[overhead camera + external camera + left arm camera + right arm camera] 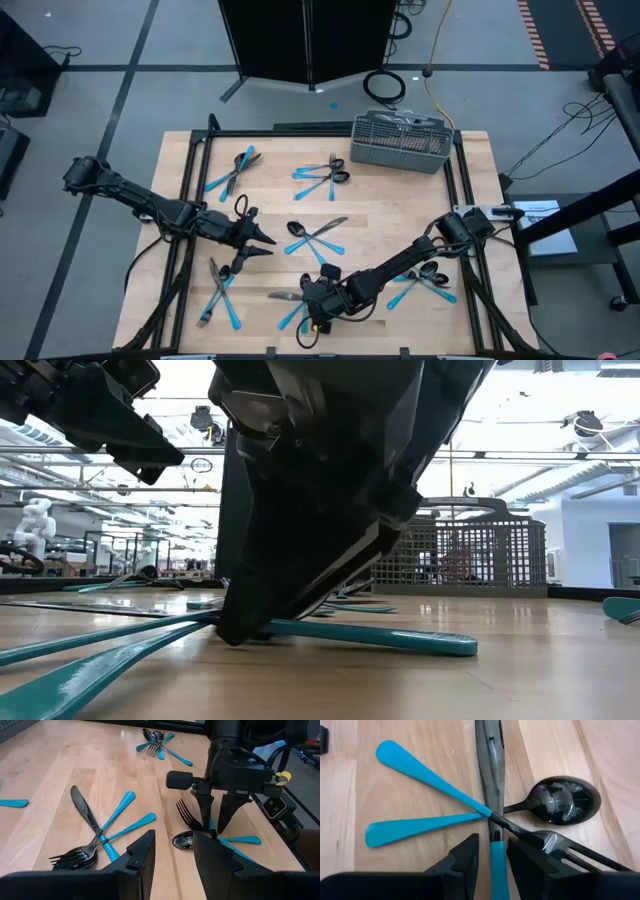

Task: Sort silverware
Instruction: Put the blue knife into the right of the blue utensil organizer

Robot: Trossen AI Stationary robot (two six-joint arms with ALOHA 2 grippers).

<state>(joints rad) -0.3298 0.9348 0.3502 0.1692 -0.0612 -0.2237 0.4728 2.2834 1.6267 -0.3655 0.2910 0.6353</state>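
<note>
Black fingers of my right gripper point(491, 865) stand slightly apart, straddling the blue handle of a knife point(490, 780) without visibly pinching it. I see a gap between the left finger and the handle in the right wrist view. That knife lies in a crossed cluster with a spoon point(560, 802) and a fork point(560, 845); their handles meet at one point just ahead of the fingers. In the high view, the right gripper point(318, 300) sits low over this cluster near the front edge of the table point(400, 200), front centre.

My left gripper point(262, 240) has its jaws apart and empty. It hovers left of centre, above bare wood, pointing toward the right gripper. The left wrist view shows the right gripper's cluster farther off, mostly beyond my left gripper's right finger.

Silverware lies in separate groups across the table:
- one group at centre point(315, 236), just beside the left gripper;
- one at rear left point(232, 172);
- one at rear centre point(325, 177), near the basket;
- one at front left point(218, 290);
- one at front right point(428, 283), under the right arm.

Every piece rests flat on the wood. A grey mesh basket point(400, 143) stands at the rear, right of centre; I cannot tell its contents.
</note>
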